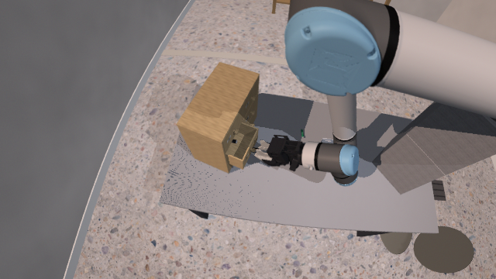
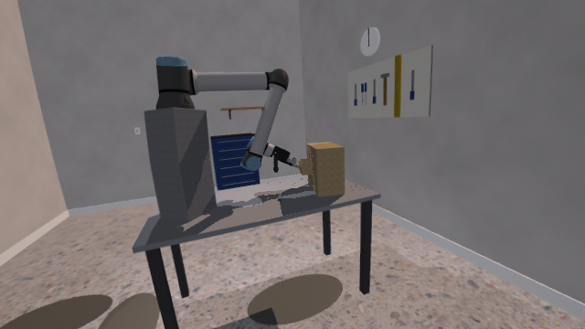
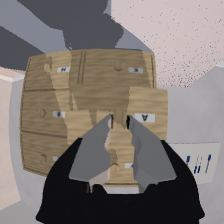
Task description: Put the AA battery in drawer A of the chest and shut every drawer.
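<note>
The wooden chest (image 1: pixel 217 112) (image 2: pixel 329 169) (image 3: pixel 90 75) stands upright at the far end of the table (image 1: pixel 271 201) (image 2: pixel 256 219). The drawer marked A (image 1: pixel 244 149) (image 3: pixel 150 102) is pulled partly out toward the arm. My gripper (image 1: pixel 256 150) (image 2: pixel 299 165) (image 3: pixel 119 115) is level with that drawer's front, and its fingers are narrowed on the small handle in the middle of it. A small dark thing (image 1: pixel 233 142) shows at the back of the open drawer, too small to name. I cannot make out the AA battery clearly in any view.
A small green object (image 1: pixel 301 132) lies on the table behind the gripper. The arm's grey pedestal (image 1: pixel 426 155) (image 2: pixel 178 160) stands at the other end of the table. The chest's other drawers are closed. A blue cabinet (image 2: pixel 228 160) stands on the floor behind the table.
</note>
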